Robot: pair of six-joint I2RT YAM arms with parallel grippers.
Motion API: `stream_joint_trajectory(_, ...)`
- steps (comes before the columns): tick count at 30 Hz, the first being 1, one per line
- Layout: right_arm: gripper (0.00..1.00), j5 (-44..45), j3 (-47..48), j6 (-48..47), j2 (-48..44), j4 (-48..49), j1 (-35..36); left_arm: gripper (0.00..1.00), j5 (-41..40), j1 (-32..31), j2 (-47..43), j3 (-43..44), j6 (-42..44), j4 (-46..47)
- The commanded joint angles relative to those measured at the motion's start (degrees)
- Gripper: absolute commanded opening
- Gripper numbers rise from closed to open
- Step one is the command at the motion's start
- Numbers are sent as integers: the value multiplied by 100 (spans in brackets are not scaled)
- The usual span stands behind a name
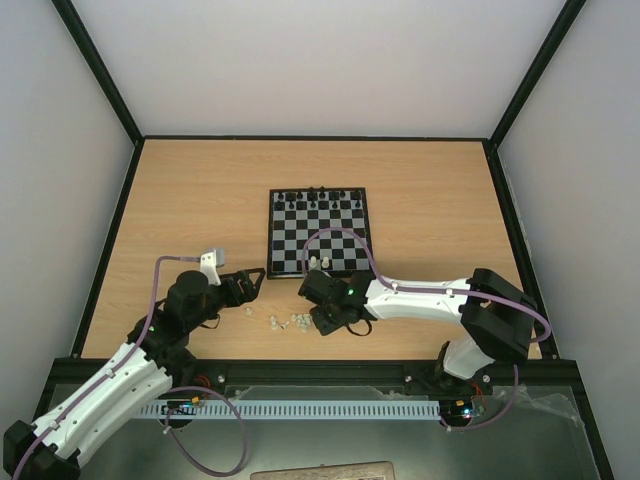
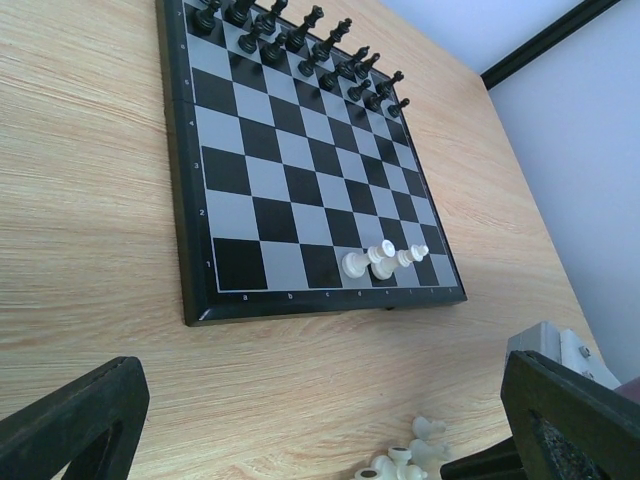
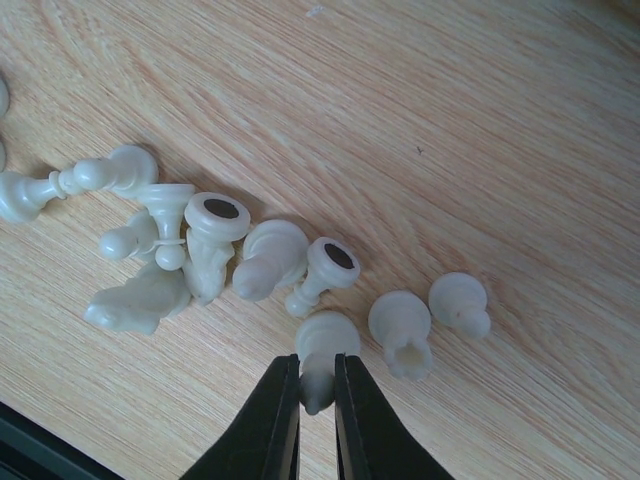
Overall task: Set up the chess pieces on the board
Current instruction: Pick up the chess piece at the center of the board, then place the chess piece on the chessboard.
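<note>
Pale wood table [image 1: 190,200], plain grey-white walls [image 1: 300,60], black frame posts [image 1: 100,68]

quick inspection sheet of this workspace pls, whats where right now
surface: light wood table
job's things: board holds black pieces on its far rows and two white pieces on the near row; loose white pieces lie tipped on the table
clutter: nothing seen
grippers: left gripper open near the pile; right gripper shut on one loose piece
cables: purple cable along each arm
surroundings: white walls, black frame
</note>
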Motion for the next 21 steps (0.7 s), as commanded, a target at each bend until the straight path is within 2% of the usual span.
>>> stream_joint_trajectory(1, 7, 71, 71, -7, -106, -385, 47, 99, -48, -15, -40, -63, -42, -23)
stream_joint_trajectory(8, 9, 724, 785, -161, -978, -1277, -60, 99, -31, -15, -45, -75, -14, -11)
stream_joint_trajectory(14, 9, 1128, 1090, -610, -1164, -1547, -1310, 99, -8, -14, 5, -113, -27, 97)
stream_joint_trajectory(21, 7, 1031, 1351, -984, -241, -1134, -2571, 99, 22, -20, -4, -121, -31, 115)
